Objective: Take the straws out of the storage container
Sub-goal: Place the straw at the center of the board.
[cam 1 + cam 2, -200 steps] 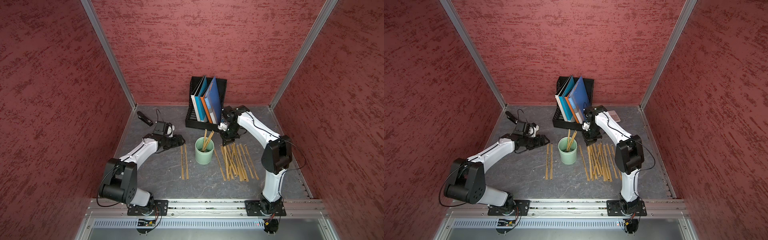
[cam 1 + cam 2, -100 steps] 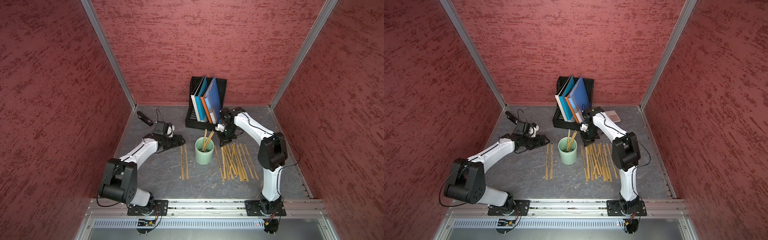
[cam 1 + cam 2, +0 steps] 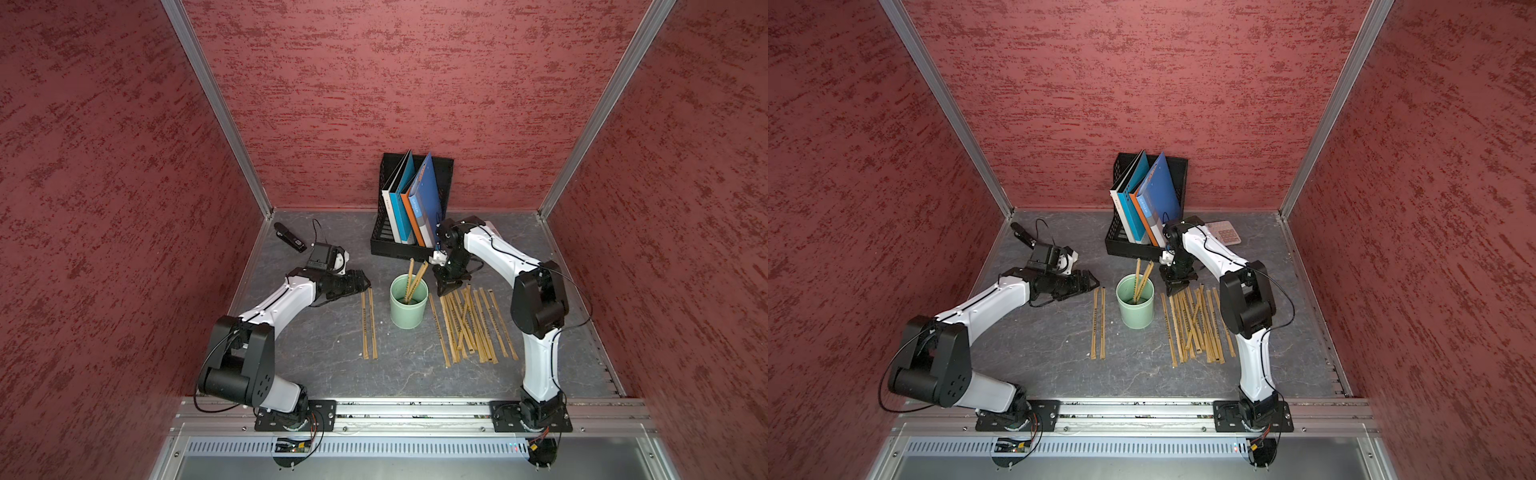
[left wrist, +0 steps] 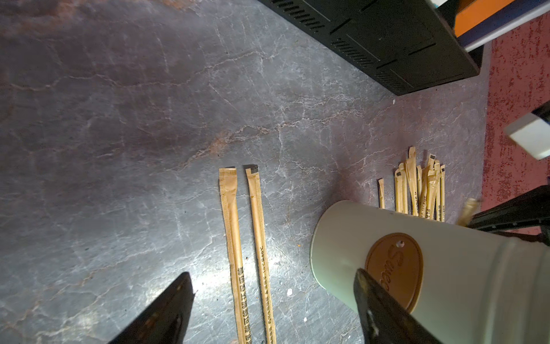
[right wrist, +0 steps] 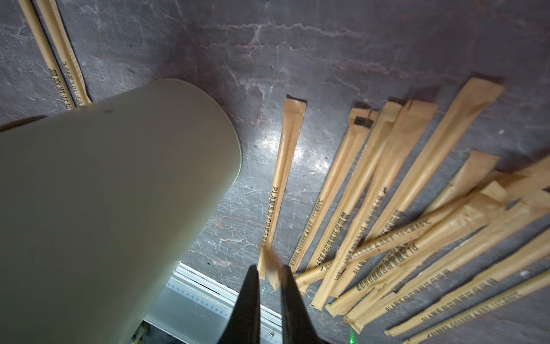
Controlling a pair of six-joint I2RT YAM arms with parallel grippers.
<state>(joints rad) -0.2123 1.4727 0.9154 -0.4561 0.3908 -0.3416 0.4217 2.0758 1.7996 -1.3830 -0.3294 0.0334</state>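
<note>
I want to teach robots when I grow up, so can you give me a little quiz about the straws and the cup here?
1. Count: how many straws stand in the cup?
2. True or false: the left gripper is clamped on a straw.
3. Where does the big pile of straws lie? A) on the table, to the cup's right; B) inside the black file holder; C) inside the cup.
Key: 1. Two. 2. False: it is open and empty. 3. A.
</note>
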